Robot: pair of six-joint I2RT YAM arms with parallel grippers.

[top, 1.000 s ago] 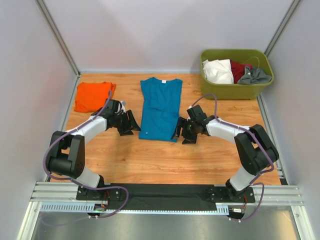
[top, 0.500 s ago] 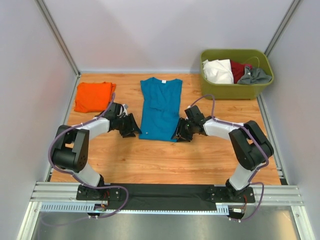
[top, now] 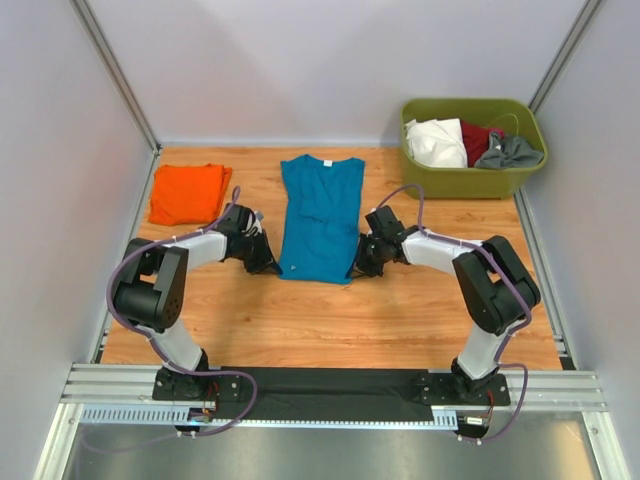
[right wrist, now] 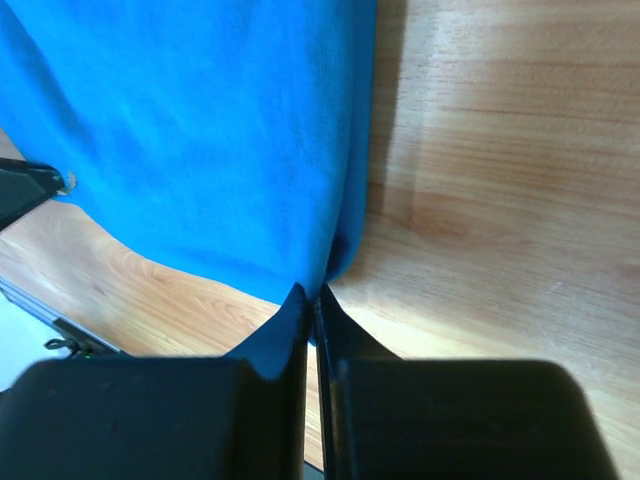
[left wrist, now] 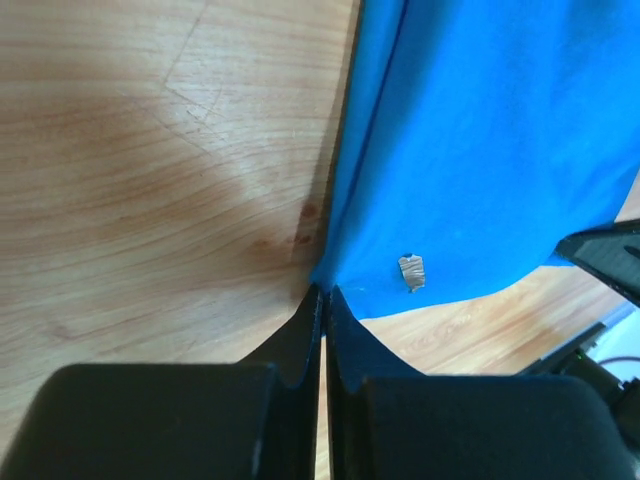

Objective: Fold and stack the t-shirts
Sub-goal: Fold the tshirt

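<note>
A teal-blue V-neck t-shirt (top: 318, 215) lies flat in a long narrow fold at the table's middle, collar toward the back wall. My left gripper (top: 275, 266) is shut on its near left hem corner (left wrist: 330, 283). My right gripper (top: 353, 268) is shut on the near right hem corner (right wrist: 322, 282). In both wrist views the black fingertips pinch the blue cloth (left wrist: 480, 150) right at its bottom edge (right wrist: 200, 140). A small tag (left wrist: 411, 271) shows near the left corner. An orange t-shirt (top: 186, 192) lies folded at the back left.
An olive-green tub (top: 470, 178) at the back right holds white, dark red and grey clothes. Grey walls enclose the wooden table (top: 330, 320) on three sides. A black rail with the arm bases runs along the near edge.
Both grippers slid inward toward the blue shirt's near corners and went from open to shut on the hem.
</note>
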